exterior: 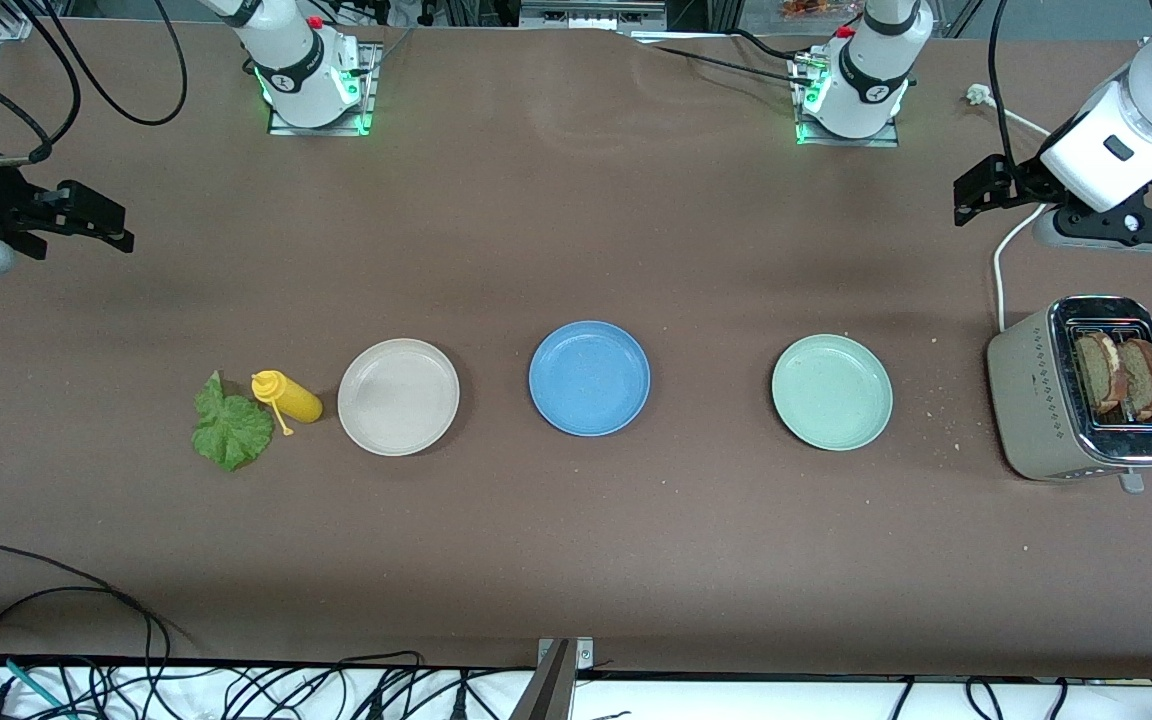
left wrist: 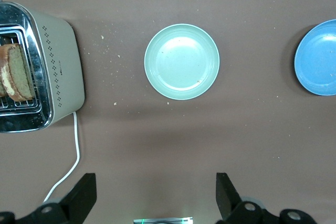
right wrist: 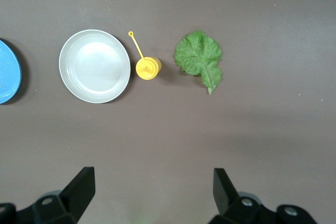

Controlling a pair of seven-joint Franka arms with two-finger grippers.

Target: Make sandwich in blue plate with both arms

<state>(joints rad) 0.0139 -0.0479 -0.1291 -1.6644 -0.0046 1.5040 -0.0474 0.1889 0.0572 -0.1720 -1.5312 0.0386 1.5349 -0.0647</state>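
Note:
The blue plate (exterior: pixel 589 378) (left wrist: pixel 317 59) (right wrist: pixel 8 72) lies bare at the table's middle. The sandwich's parts are apart. Two brown-crusted bread slices (exterior: pixel 1121 375) (left wrist: pixel 16 72) stand in the toaster (exterior: pixel 1041 390) (left wrist: pixel 58 61) at the left arm's end. A green lettuce leaf (exterior: pixel 231 425) (right wrist: pixel 199 59) lies flat at the right arm's end. My left gripper (exterior: pixel 966 200) (left wrist: pixel 156 187) hangs open and holds nothing, over bare table beside the toaster's cord. My right gripper (exterior: pixel 116 225) (right wrist: pixel 152 182) hangs open and holds nothing, over bare table at its own end.
A yellow squeeze bottle (exterior: pixel 288 397) (right wrist: pixel 148 67) lies between the lettuce and a beige plate (exterior: pixel 398 396) (right wrist: pixel 94 65). A pale green plate (exterior: pixel 832 391) (left wrist: pixel 181 61) sits between the blue plate and the toaster. The white cord (exterior: pixel 1001 270) (left wrist: pixel 73 156) runs from the toaster toward the left arm's base.

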